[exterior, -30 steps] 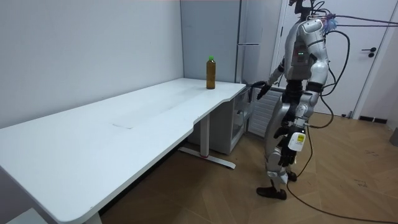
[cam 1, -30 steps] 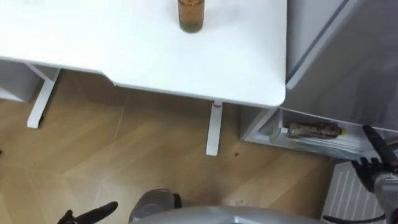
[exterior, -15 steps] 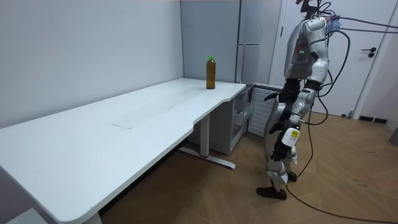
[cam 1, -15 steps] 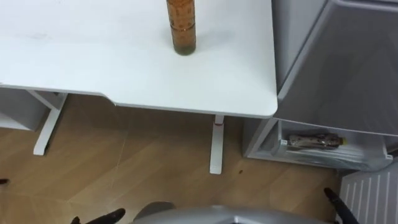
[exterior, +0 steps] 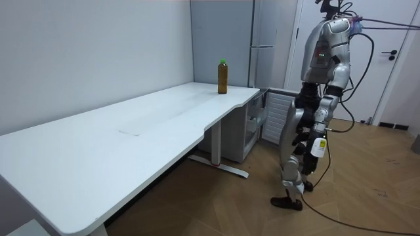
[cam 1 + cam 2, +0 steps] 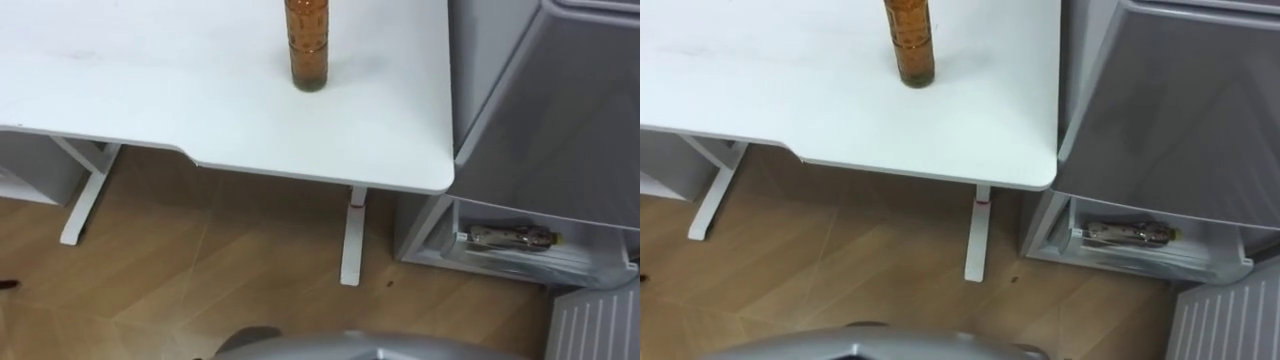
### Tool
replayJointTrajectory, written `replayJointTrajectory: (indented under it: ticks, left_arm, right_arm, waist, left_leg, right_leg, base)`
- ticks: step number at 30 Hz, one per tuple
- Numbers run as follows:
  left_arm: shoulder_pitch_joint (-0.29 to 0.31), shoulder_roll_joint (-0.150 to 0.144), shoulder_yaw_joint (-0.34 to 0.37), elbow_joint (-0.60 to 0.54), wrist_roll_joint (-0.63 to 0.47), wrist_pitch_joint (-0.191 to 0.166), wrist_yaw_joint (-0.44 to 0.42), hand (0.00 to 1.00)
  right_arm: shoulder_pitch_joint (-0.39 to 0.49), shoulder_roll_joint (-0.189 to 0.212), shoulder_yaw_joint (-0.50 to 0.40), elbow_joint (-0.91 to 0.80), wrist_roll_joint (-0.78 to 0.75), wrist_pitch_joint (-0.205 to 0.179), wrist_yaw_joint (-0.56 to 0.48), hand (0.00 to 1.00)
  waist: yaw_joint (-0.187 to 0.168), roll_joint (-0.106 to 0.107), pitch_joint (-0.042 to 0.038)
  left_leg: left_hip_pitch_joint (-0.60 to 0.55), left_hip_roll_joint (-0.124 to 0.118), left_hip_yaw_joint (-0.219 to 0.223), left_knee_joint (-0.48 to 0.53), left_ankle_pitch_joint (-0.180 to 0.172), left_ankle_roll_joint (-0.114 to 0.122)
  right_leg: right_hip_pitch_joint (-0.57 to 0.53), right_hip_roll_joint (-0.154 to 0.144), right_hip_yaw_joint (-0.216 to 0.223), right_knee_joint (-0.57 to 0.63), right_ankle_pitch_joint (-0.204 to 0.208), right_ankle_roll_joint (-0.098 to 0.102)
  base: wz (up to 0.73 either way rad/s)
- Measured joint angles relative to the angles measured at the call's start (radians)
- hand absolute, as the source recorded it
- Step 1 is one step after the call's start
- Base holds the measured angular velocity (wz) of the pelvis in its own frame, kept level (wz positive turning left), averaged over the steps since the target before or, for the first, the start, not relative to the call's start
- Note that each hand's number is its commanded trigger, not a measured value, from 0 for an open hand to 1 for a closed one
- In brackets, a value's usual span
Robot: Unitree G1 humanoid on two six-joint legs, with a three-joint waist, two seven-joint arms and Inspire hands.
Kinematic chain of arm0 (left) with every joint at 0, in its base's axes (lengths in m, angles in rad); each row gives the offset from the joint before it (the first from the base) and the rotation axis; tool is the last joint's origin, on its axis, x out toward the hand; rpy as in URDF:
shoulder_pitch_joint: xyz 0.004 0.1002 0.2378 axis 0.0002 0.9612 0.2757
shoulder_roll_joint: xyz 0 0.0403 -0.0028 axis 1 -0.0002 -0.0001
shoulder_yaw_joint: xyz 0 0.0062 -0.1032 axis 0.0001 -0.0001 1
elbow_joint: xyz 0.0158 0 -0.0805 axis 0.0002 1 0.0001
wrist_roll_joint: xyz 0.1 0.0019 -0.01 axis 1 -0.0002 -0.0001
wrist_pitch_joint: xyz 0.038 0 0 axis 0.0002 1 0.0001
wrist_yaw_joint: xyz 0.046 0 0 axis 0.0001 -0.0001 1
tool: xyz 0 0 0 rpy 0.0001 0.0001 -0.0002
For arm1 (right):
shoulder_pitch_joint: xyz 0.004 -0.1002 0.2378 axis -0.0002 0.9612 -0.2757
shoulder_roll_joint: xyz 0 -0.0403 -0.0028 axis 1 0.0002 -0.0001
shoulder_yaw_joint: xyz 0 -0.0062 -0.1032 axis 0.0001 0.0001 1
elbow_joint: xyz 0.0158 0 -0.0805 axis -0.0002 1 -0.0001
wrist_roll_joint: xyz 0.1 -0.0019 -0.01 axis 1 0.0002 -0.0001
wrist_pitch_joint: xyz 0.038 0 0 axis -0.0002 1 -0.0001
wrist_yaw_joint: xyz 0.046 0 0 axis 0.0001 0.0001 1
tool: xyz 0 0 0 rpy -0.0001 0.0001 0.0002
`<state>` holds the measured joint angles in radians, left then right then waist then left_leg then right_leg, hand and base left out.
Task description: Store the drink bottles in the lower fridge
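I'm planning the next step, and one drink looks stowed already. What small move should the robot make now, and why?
Probably raise an arm toward the brown bottle standing upright on the white table. A second bottle already lies in the open lower fridge, and both arms hang at the robot's sides.

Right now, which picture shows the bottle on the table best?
The room view: the bottle stands whole there, green cap to base, on the table. Both eye views show it closer but cut off its top.

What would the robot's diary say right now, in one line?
first bottle: upright on table | second bottle: lying in open lower fridge | robot: standing, arms down
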<state>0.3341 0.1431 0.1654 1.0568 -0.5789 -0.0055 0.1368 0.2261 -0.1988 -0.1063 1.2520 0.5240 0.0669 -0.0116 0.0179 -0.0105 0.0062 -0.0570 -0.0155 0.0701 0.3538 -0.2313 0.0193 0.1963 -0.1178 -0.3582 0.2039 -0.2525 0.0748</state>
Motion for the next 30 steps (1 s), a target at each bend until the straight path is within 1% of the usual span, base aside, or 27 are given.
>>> replayJointTrajectory:
  ticks: [1, 3, 4, 6, 11, 13, 16, 18, 19, 21, 22, 23, 24, 25, 26, 27, 28, 30]
  left_arm:
    - [-0.006, -0.001, 0.000, 0.001, -0.001, 0.002, 0.004, 0.00]
    - [-0.030, -0.012, 0.000, 0.003, -0.006, 0.002, 0.014, 0.00]
    - [-0.036, -0.015, 0.000, 0.004, -0.012, 0.002, 0.016, 0.00]
    - [-0.051, -0.026, 0.000, 0.005, -0.023, 0.001, 0.027, 0.00]
    - [-0.082, -0.028, 0.000, 0.015, -0.072, -0.002, 0.054, 0.00]
    - [-0.090, -0.031, 0.014, 0.012, -0.072, -0.002, 0.066, 0.00]
    - [-0.092, -0.039, 0.072, -0.013, -0.056, -0.002, 0.114, 0.00]
    - [-0.091, -0.039, 0.106, -0.084, -0.059, -0.011, 0.182, 0.00]
    - [-0.091, -0.039, 0.111, -0.105, -0.061, -0.017, 0.203, 0.00]
    - [-0.095, -0.040, 0.129, -0.169, -0.067, -0.067, 0.278, 0.00]
    - [-0.097, -0.040, 0.136, -0.186, -0.067, -0.075, 0.298, 0.00]
    - [-0.091, -0.041, 0.149, -0.249, -0.067, -0.082, 0.341, 0.00]
    - [-0.077, -0.041, 0.150, -0.320, -0.066, -0.098, 0.386, 0.00]
    - [-0.070, -0.041, 0.150, -0.359, -0.063, -0.105, 0.405, 0.00]
    - [-0.064, -0.041, 0.158, -0.427, -0.041, -0.118, 0.448, 0.00]
    - [-0.065, -0.041, 0.171, -0.478, -0.011, -0.138, 0.486, 0.00]
    - [-0.065, -0.041, 0.180, -0.508, 0.001, -0.148, 0.503, 0.00]
    - [-0.065, -0.041, 0.210, -0.636, 0.039, -0.194, 0.583, 0.00]
  right_arm:
    - [-0.004, 0.002, 0.008, 0.000, -0.013, 0.000, -0.001, 0.00]
    - [-0.013, 0.012, 0.024, -0.001, -0.065, -0.001, -0.010, 0.00]
    - [-0.018, 0.014, 0.026, -0.001, -0.076, -0.001, -0.011, 0.00]
    - [-0.040, 0.018, 0.027, 0.000, -0.128, -0.003, -0.014, 0.00]
    - [-0.050, 0.019, 0.044, 0.002, -0.176, -0.012, -0.031, 0.00]
    - [-0.048, 0.020, 0.042, -0.002, -0.186, -0.012, -0.032, 0.00]
    - [-0.049, 0.020, 0.042, -0.002, -0.205, -0.012, -0.038, 0.00]
    - [-0.051, 0.019, 0.045, -0.002, -0.234, -0.016, -0.040, 0.00]
    - [-0.050, 0.020, 0.045, -0.003, -0.244, -0.020, -0.041, 0.00]
    - [-0.049, 0.020, 0.045, -0.009, -0.275, -0.029, -0.044, 0.00]
    - [-0.048, 0.020, 0.045, -0.010, -0.282, -0.033, -0.044, 0.00]
    - [-0.046, 0.020, 0.049, -0.013, -0.290, -0.036, -0.043, 0.00]
    - [-0.046, 0.020, 0.055, -0.014, -0.291, -0.041, -0.042, 0.00]
    - [-0.046, 0.021, 0.054, -0.016, -0.292, -0.045, -0.041, 0.00]
    - [-0.046, 0.022, 0.051, -0.024, -0.303, -0.048, -0.041, 0.00]
    - [-0.047, 0.024, 0.047, -0.028, -0.311, -0.057, -0.040, 0.00]
    - [-0.043, 0.024, 0.046, -0.029, -0.311, -0.063, -0.040, 0.00]
    - [-0.039, 0.027, 0.046, -0.040, -0.326, -0.086, -0.037, 0.00]
  waist:
    - [0.002, 0.001, 0.0000]
    - [0.012, 0.005, 0.0017]
    - [0.013, 0.007, 0.0029]
    - [0.012, 0.010, 0.0028]
    - [0.013, 0.010, 0.0032]
    - [0.012, 0.010, 0.0033]
    - [0.015, 0.009, 0.0035]
    - [0.022, 0.008, 0.0033]
    - [0.025, 0.008, 0.0033]
    - [0.038, 0.009, 0.0029]
    - [0.041, 0.009, 0.0024]
    - [0.045, 0.008, 0.0019]
    - [0.048, 0.007, 0.0014]
    - [0.048, 0.010, -0.0009]
    - [0.051, 0.006, 0.0007]
    - [0.061, 0.006, 0.0000]
    - [0.065, 0.006, -0.0007]
    - [0.074, 0.010, -0.0043]
  left_leg:
    - [0.001, 0.001, 0.001, 0.000, 0.001, 0.000]
    - [0.008, 0.002, 0.002, 0.000, 0.002, -0.001]
    - [0.013, 0.002, 0.003, 0.000, 0.003, -0.001]
    - [0.021, 0.002, 0.005, -0.006, 0.002, 0.000]
    - [0.028, 0.000, -0.001, -0.014, 0.006, -0.001]
    - [0.030, 0.000, 0.003, -0.015, 0.006, -0.001]
    - [0.030, 0.000, 0.004, -0.015, 0.006, -0.001]
    - [0.025, -0.001, 0.002, -0.016, 0.006, -0.001]
    - [0.024, -0.001, 0.002, -0.016, 0.006, -0.001]
    - [0.024, -0.001, 0.004, -0.016, 0.006, -0.001]
    - [0.025, -0.001, 0.004, -0.017, 0.006, -0.001]
    - [0.026, -0.002, 0.000, -0.017, 0.006, -0.001]
    - [0.027, -0.003, -0.003, -0.017, 0.006, -0.001]
    - [0.028, -0.004, -0.004, -0.016, 0.006, -0.001]
    - [0.027, -0.005, -0.006, -0.016, 0.006, -0.001]
    - [0.027, -0.005, -0.007, -0.016, 0.006, -0.001]
    - [0.028, -0.006, -0.006, -0.017, 0.006, -0.001]
    - [0.030, -0.006, -0.005, -0.018, 0.006, -0.001]
  right_leg:
    - [0.000, 0.001, 0.001, 0.000, 0.000, 0.000]
    - [0.005, 0.001, 0.001, 0.000, 0.001, -0.002]
    - [0.009, 0.001, 0.001, -0.001, 0.001, -0.002]
    - [0.018, -0.001, 0.002, 0.000, 0.001, -0.002]
    - [0.020, -0.001, 0.001, -0.001, 0.001, -0.002]
    - [0.020, -0.001, 0.001, -0.001, 0.001, -0.002]
    - [0.020, -0.001, -0.002, -0.001, 0.001, -0.002]
    - [0.014, -0.001, -0.002, -0.001, 0.001, -0.002]
    - [0.013, -0.001, -0.001, -0.001, 0.001, -0.002]
    - [0.012, -0.002, -0.001, -0.001, 0.001, -0.002]
    - [0.013, -0.002, -0.001, -0.001, 0.001, -0.002]
    - [0.016, -0.002, -0.003, -0.001, 0.001, -0.002]
    - [0.019, -0.001, -0.004, -0.001, 0.001, -0.002]
    - [0.019, -0.001, -0.003, -0.001, 0.001, -0.002]
    - [0.019, -0.002, -0.003, -0.001, 0.001, -0.002]
    - [0.019, -0.002, -0.002, -0.001, 0.001, -0.002]
    - [0.019, -0.002, -0.001, -0.001, 0.001, -0.002]
    - [0.020, -0.002, -0.001, -0.001, 0.001, -0.002]
  base:
    - [0.00]
    - [0.00]
    - [0.00]
    - [-0.04]
    - [0.00]
    - [0.00]
    - [0.00]
    - [0.00]
    - [0.00]
    - [0.00]
    - [0.00]
    - [0.07]
    - [0.08]
    - [0.07]
    - [0.04]
    - [0.00]
    - [0.00]
    - [0.00]
